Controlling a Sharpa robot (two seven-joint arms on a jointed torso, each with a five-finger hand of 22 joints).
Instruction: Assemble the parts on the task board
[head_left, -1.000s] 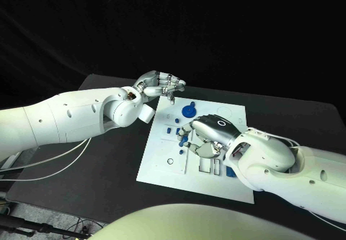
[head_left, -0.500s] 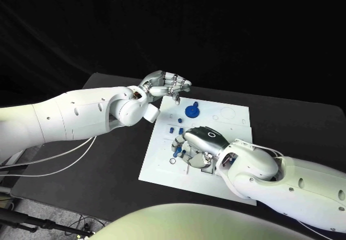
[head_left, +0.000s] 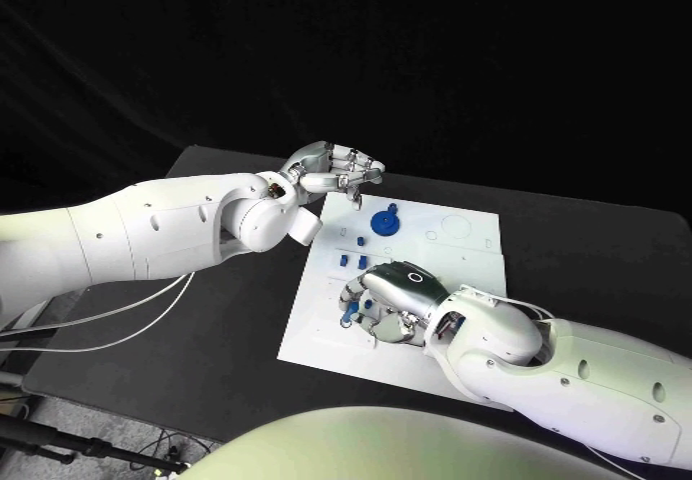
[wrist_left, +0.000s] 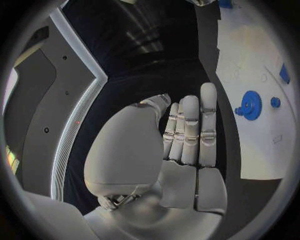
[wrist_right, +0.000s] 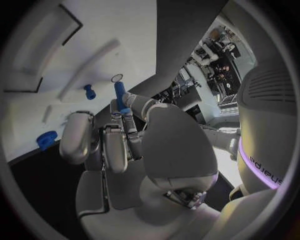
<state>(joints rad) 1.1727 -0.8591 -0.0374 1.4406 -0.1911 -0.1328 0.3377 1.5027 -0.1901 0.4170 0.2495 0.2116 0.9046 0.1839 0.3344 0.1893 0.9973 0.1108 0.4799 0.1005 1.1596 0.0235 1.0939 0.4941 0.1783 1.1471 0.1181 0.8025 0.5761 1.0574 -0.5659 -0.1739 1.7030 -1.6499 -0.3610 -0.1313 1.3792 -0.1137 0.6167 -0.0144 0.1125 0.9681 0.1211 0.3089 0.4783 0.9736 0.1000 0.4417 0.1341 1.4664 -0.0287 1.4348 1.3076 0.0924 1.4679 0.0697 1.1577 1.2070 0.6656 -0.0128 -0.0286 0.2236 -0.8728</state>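
My right hand (head_left: 387, 298) rests low over the near-left part of the white rectangular task board (head_left: 447, 262); its fingers (wrist_right: 112, 145) are curled inward and pinch a slim blue peg-shaped part (wrist_right: 119, 96) between thumb and finger, the peg standing out beyond the fingertips above the board surface; whether the peg touches the board I cannot tell. My left hand (head_left: 330, 167) hangs above the far-left corner of the board; in the left wrist view its fingers (wrist_left: 190, 131) lie straight and close together beside the thumb, with nothing held. A blue toothed gear part (head_left: 382, 222) sits on the far half of the board, well apart from my right hand; a small blue knob-shaped part (wrist_left: 275, 102) lies just beside it; a short blue stud part (wrist_right: 89, 92) stands on the board near the held peg. The board lies in the middle of the black table (head_left: 173, 310).
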